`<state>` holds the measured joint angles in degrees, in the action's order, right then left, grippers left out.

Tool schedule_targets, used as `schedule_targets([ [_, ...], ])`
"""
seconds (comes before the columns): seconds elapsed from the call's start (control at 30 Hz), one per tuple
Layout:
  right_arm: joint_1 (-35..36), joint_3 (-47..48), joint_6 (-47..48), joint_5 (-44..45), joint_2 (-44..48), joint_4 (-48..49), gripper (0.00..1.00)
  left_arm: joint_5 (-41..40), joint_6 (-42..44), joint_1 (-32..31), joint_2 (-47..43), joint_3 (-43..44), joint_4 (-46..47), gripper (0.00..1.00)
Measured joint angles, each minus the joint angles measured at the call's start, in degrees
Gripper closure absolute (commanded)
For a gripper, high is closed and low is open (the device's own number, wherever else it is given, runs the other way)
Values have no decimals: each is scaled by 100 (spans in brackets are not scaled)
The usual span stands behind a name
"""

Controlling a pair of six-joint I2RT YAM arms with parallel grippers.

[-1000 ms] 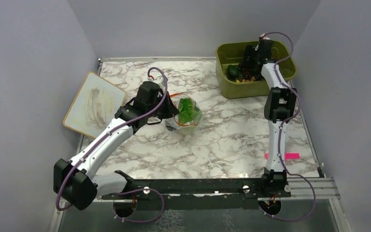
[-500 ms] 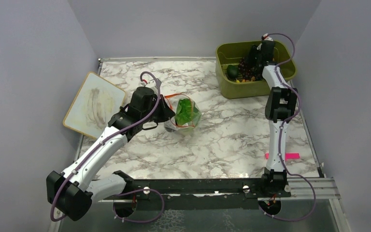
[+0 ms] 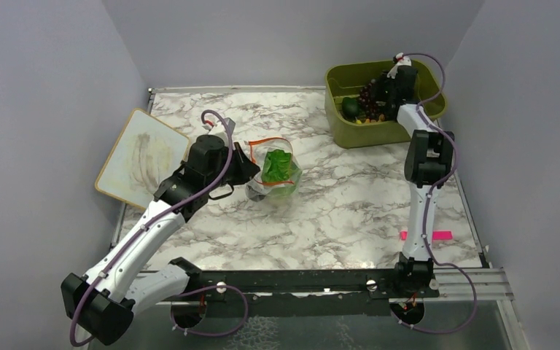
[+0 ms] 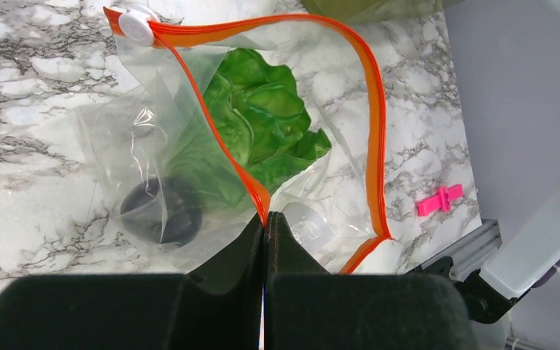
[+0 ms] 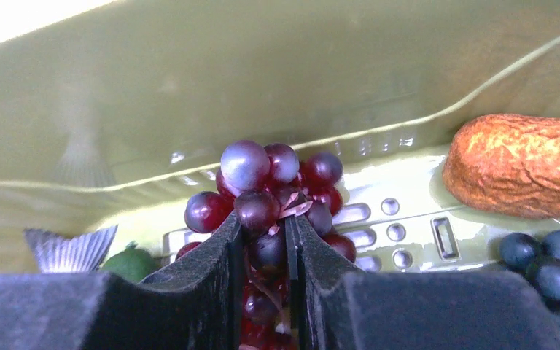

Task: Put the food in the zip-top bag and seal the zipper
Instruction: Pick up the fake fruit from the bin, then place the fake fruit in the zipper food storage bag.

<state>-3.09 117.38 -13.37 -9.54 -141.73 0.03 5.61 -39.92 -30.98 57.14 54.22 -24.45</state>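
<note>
Two hands are at work, well apart from each other. The left hand [image 4: 265,219] has its fingers pressed together on the near side of the zipper [image 4: 375,131], pinching the orange-red strip where it runs down to the fingertips. Beyond that hand the zip-top bag [image 4: 146,138] lies on the marble tabletop [image 3: 335,211] with its mouth gaping, the strip looping away from the fingertips to a white slider [image 4: 137,24] at the far corner. The green lettuce [image 4: 262,124] sits inside the bag just ahead of the fingertips. A dark round shape [image 4: 162,215] shows through the plastic to the left of them; what it is I cannot tell. A pink clip [image 4: 439,200] lies off to that hand's right, clear of the bag. The right hand [image 5: 262,226] reaches into the olive-green bin [image 5: 189,73], its fingers closed on the purple grapes [image 5: 262,182], with berries squeezed between them and more bulging above the tips. Down to that hand's left are a grey fish tail [image 5: 69,249] and a dark green piece [image 5: 130,260]. To its right lie an orange-brown piece [image 5: 521,166] and a dark blue cluster [image 5: 547,255].
</note>
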Motion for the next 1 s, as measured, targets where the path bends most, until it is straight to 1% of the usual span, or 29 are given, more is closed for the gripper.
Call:
schedule_targets([
  [0.13, 2, -719, 92, -168, 597, 297, 93, 7, 52, 0, -127, -142, 269, 100],
  [0.33, 4, -1506, 299, -343, 1547, 595, 95, 323, 101, 0, -280, -752, 1108, 100],
  [0.5, 13, -2022, 444, -525, 2531, 625, 96, 457, 168, 0, -273, -793, 1578, 100],
  [0.73, 13, -2048, 483, -584, 3322, 549, 96, 496, 361, 0, -201, -616, 1665, 100],
  [1.0, 13, -2111, 306, -949, 4057, -26, 97, 588, 494, 0, -74, -544, 1648, 100],
])
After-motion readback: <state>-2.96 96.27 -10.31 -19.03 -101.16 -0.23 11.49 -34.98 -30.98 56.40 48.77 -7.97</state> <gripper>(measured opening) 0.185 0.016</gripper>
